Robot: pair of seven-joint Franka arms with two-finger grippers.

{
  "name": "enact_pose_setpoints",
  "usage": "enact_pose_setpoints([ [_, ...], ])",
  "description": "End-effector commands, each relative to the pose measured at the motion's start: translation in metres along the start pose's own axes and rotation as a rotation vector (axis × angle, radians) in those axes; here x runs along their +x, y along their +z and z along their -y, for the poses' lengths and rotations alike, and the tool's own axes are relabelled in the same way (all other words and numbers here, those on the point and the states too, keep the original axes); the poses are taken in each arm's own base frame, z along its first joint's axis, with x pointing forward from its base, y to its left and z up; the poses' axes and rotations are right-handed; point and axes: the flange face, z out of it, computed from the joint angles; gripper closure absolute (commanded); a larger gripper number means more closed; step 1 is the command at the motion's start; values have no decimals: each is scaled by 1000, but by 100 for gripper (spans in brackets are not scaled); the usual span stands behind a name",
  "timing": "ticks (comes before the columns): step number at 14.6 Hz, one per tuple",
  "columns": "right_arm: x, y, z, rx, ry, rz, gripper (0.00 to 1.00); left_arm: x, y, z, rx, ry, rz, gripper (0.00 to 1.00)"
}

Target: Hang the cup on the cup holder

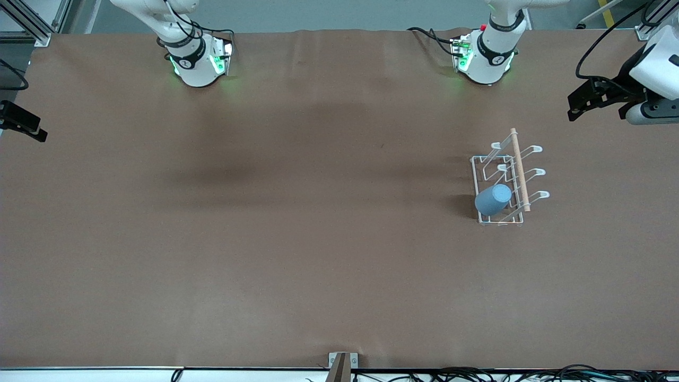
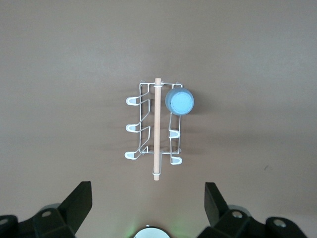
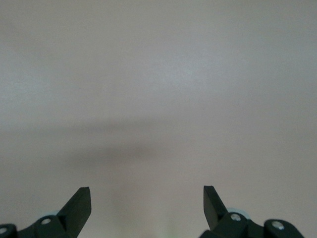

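The light-blue cup (image 1: 493,199) sits upside down over a prong of the white wire cup holder (image 1: 519,170). That prong is at the holder's corner nearest the front camera, on the right arm's side. The holder stands toward the left arm's end of the table, and its wooden rod lies along the top. In the left wrist view the cup (image 2: 179,100) and the holder (image 2: 157,129) show from above. My left gripper (image 1: 581,103) (image 2: 147,191) hangs open and empty, high up, beside the holder. My right gripper (image 3: 147,196) is open and empty over bare table, and it barely shows in the front view (image 1: 24,124).
The brown table (image 1: 297,223) spreads wide around the holder. The two arm bases (image 1: 196,58) (image 1: 485,55) stand along its edge farthest from the front camera. Cables lie along the table's edge nearest that camera.
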Motion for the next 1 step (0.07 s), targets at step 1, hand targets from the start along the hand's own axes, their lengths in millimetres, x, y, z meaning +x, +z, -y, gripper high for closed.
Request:
enact_pose_setpoints([
  [1, -8, -3, 1, 3, 0, -12, 0, 0, -3, -2, -5, 20, -14, 0],
])
